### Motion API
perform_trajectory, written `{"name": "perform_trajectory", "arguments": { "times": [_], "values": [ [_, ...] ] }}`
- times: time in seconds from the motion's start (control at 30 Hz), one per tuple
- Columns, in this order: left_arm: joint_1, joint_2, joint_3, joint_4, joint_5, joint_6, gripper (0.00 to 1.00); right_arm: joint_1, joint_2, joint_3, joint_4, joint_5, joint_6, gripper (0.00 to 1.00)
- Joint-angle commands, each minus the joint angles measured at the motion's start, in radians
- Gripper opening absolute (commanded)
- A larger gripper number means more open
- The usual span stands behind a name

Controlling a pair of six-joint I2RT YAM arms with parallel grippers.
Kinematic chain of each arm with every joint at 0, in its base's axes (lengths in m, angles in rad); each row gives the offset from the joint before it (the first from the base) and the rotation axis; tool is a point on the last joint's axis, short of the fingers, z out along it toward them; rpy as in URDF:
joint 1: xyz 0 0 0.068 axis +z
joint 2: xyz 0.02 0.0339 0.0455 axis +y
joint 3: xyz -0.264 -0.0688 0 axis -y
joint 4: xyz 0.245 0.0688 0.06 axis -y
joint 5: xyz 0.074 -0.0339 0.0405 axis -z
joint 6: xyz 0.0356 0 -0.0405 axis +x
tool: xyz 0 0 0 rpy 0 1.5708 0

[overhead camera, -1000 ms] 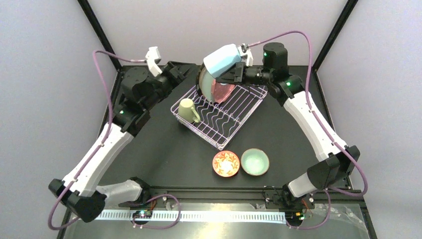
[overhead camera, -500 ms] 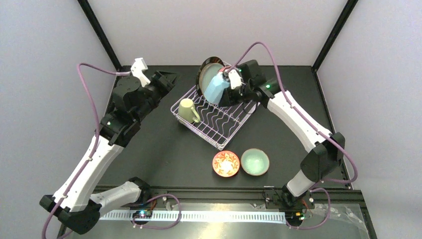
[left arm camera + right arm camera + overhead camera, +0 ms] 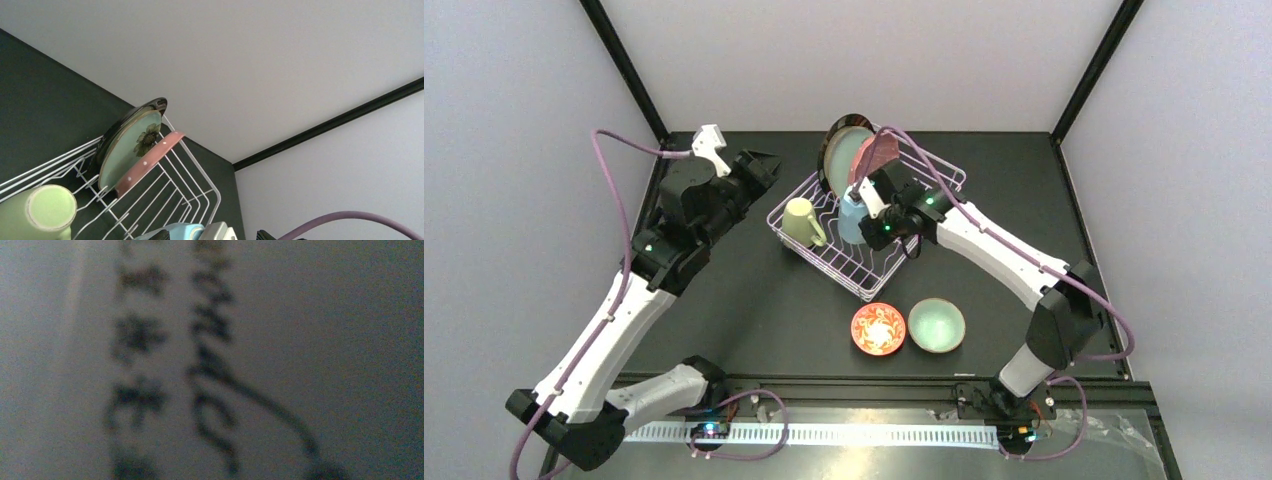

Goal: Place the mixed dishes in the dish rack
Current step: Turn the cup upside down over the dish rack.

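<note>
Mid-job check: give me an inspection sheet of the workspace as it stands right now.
Surface: dark table, no spills seen.
Job's things: dish rack holds the dark-rimmed plate, teal flower plate and pink dotted plate on edge at its far end, plus the light green mug and blue mug. The red-orange bowl and mint bowl sit on the table.
Clutter: nothing seen.
End effectors: left end effector open, empty, left of the rack; right end effector shut on the blue mug.
Cables: purple cables loop off both arms; the right arm's arcs over the rack.
Surroundings: grey walls, black frame posts.
</note>
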Motion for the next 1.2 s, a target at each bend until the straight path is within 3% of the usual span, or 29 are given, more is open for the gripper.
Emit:
{"name": "perform_trajectory", "arguments": {
  "times": [0.0,0.3,1.17],
  "values": [
    [0.006,0.001,-0.010,-0.023,-0.030,0.014,0.99,0.041,0.013,-0.008,0.095,0.058,-0.035,0.00],
    [0.006,-0.002,-0.015,-0.037,-0.050,0.027,0.99,0.094,0.040,-0.060,0.144,0.030,-0.040,0.00],
    [0.031,0.018,-0.030,-0.028,-0.031,0.047,0.99,0.095,0.114,-0.140,0.212,-0.070,-0.113,0.00]
  ]
}}
